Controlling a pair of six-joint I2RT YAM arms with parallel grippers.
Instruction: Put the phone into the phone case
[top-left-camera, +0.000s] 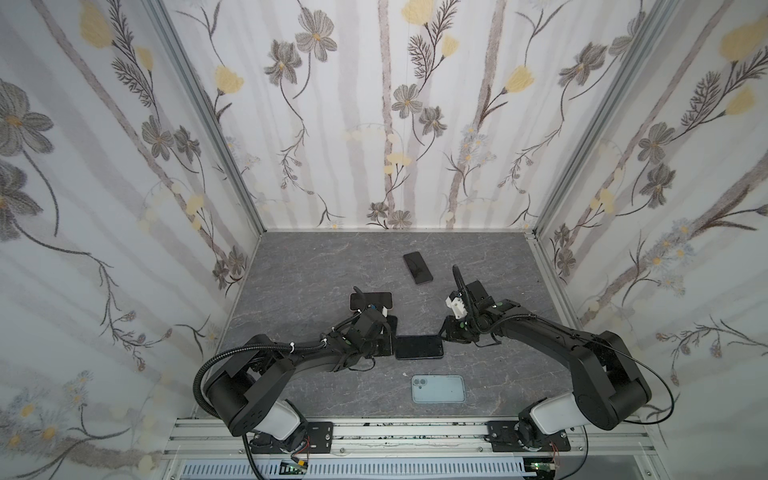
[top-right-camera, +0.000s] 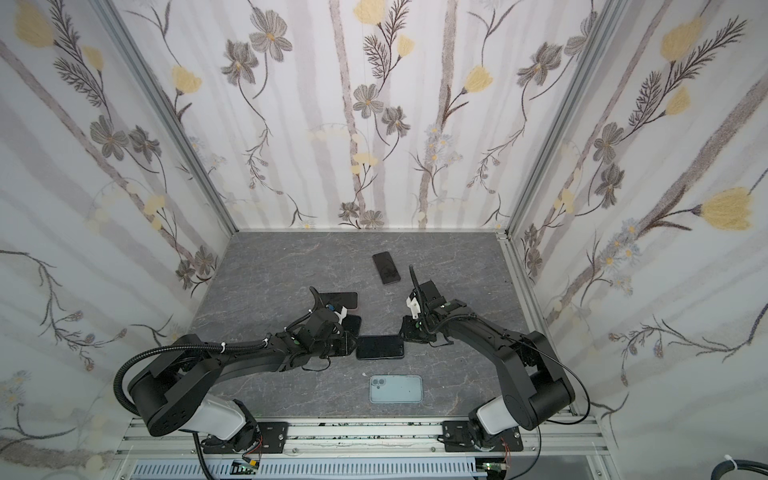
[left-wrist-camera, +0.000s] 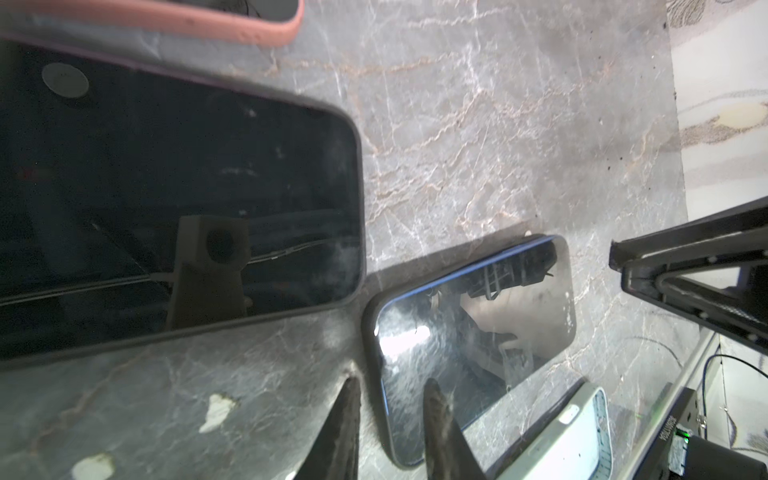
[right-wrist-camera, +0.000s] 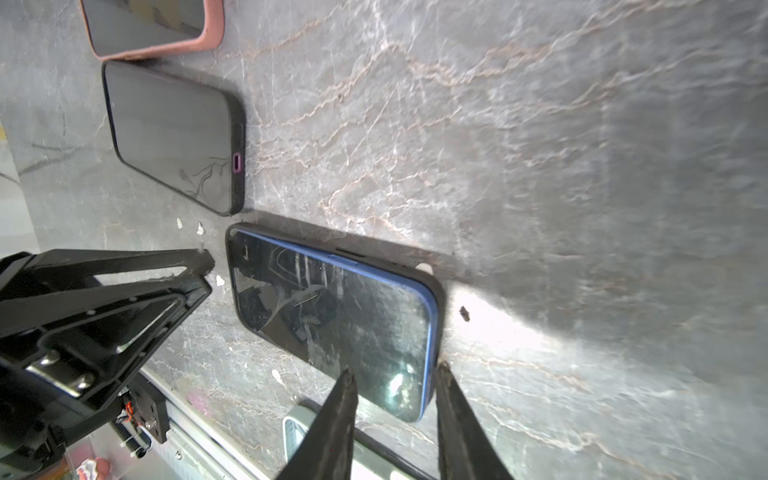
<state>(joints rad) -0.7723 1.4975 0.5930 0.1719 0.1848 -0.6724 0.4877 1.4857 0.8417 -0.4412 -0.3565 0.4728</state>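
A phone (top-left-camera: 419, 347) with a blue edge lies screen up mid-table in both top views, between the two grippers. A black phone case (right-wrist-camera: 438, 299) wraps its rim. The blue edge (right-wrist-camera: 374, 272) still shows above the case along one long side and one short end. My left gripper (left-wrist-camera: 390, 388) is narrowly open astride one short end, one fingertip (left-wrist-camera: 432, 390) over the screen and the other on the table. My right gripper (right-wrist-camera: 395, 374) straddles the opposite end the same way, narrowly open, and clamps nothing.
A pale green case or cased phone (top-left-camera: 438, 388) lies back up near the front edge. A black-cased phone (right-wrist-camera: 174, 133) and a pink-cased one (right-wrist-camera: 153, 25) lie behind the left gripper. Another dark phone (top-left-camera: 417, 268) lies farther back. Walls close three sides.
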